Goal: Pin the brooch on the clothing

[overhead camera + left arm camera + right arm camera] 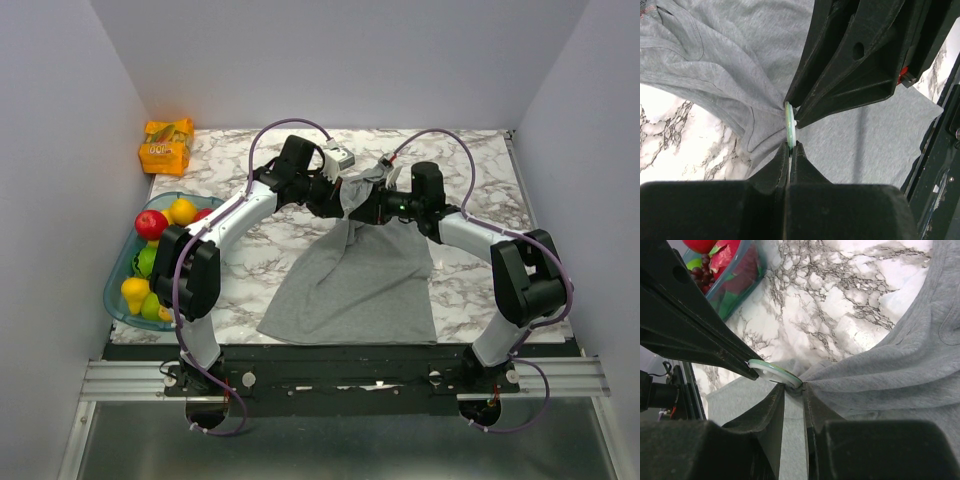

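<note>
Marble-veined table (pixel 470 170) is carrying everything between plain white walls, and you are working in the pinning step itself. Both claws are meeting at the far, strap end of the top (pixel 360 285), lifting that end off the table while the hem is lying flat.

The brooch (pixel 789 122) is sitting at the top's raised end, edge-on between the claws, its rim showing pale green and white. Your left claw (pixel 791 146) is clamping that rim, jaws together on it. Your right claw (pixel 792 389) is pressing in from the opposite side with jaws nearly together where the knit is bunching against the brooch. I cannot tell whether it is gripping yet.

Next, I judge, you are needing to drive the pin through the cloth and close the clasp. That is calling for a steady left hold and small, fine motion on the right.

The top is soft grey knit, puckering readily, while the brooch is looking like a hard, thin disc. Left of the top, a translucent bowl (pixel 118 300) is holding glossy fruit (pixel 152 224).
</note>
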Controlling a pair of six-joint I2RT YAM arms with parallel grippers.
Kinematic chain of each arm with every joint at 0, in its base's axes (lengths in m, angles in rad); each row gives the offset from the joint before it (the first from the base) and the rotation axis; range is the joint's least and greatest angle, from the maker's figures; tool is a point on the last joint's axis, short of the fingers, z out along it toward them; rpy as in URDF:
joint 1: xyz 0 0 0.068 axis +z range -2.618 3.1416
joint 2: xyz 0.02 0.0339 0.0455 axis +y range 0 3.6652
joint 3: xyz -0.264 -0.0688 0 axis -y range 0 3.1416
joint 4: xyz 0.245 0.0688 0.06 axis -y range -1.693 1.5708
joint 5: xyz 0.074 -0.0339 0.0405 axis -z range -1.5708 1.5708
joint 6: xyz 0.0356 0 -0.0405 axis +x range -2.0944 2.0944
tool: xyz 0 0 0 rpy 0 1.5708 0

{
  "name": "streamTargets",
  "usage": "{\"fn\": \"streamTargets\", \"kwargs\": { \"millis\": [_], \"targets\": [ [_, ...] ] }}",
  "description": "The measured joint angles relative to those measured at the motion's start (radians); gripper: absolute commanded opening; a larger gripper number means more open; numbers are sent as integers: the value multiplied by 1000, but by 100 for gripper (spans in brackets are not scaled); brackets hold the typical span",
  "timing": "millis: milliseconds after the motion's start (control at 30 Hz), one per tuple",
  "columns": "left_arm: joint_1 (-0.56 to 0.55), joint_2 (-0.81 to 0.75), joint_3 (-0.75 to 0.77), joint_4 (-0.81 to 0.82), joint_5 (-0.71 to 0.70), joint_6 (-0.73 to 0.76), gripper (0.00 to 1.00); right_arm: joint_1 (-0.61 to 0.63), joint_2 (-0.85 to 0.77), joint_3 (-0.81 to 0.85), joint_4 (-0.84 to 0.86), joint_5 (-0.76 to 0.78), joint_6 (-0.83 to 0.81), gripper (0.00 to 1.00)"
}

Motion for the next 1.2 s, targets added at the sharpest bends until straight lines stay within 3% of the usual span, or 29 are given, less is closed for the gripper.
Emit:
{"fn": "streamTargets", "kwargs": {
  "millis": [1200],
  "targets": [
    [-14, 0, 0, 0, -54, 0, 0, 26, 8, 34, -55, 71, 29, 28]
  ]
}}
